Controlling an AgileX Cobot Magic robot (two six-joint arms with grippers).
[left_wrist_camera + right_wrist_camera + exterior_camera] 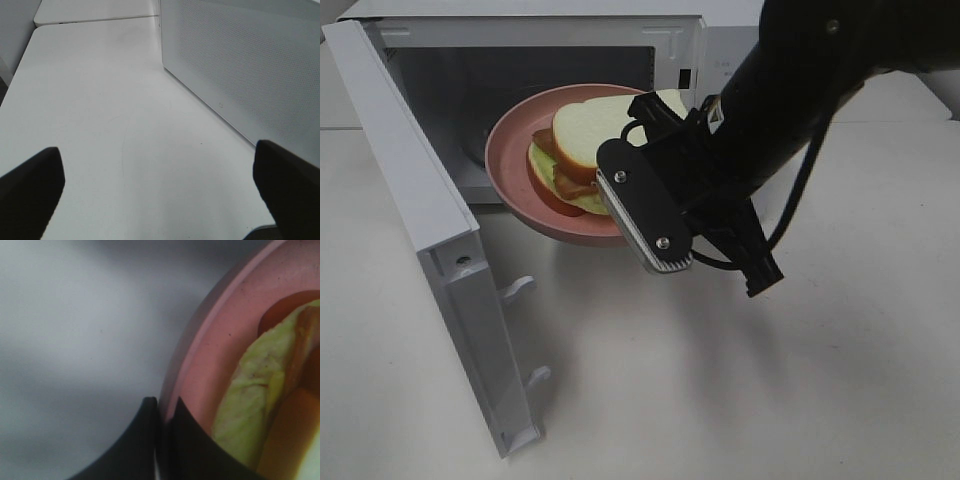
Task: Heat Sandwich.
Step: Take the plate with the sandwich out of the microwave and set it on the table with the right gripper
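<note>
Right pincer (625,235) is clenched on the pink plate's (510,150) rim, so the sandwich (585,135) rides tilted at the microwave (540,30) mouth; left pincer (160,192) is released, idle beside the microwave.

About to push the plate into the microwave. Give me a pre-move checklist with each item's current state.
1. Right gripper shut on the pink plate rim: ok.
2. Sandwich sits on the plate, tilted but not sliding off: ok.
3. Microwave door swung wide open: ok.
4. Microwave cavity free of obstacles: cannot tell, plate hides part of it.
5. Left gripper open, beside the microwave and out of the path: ok.
</note>
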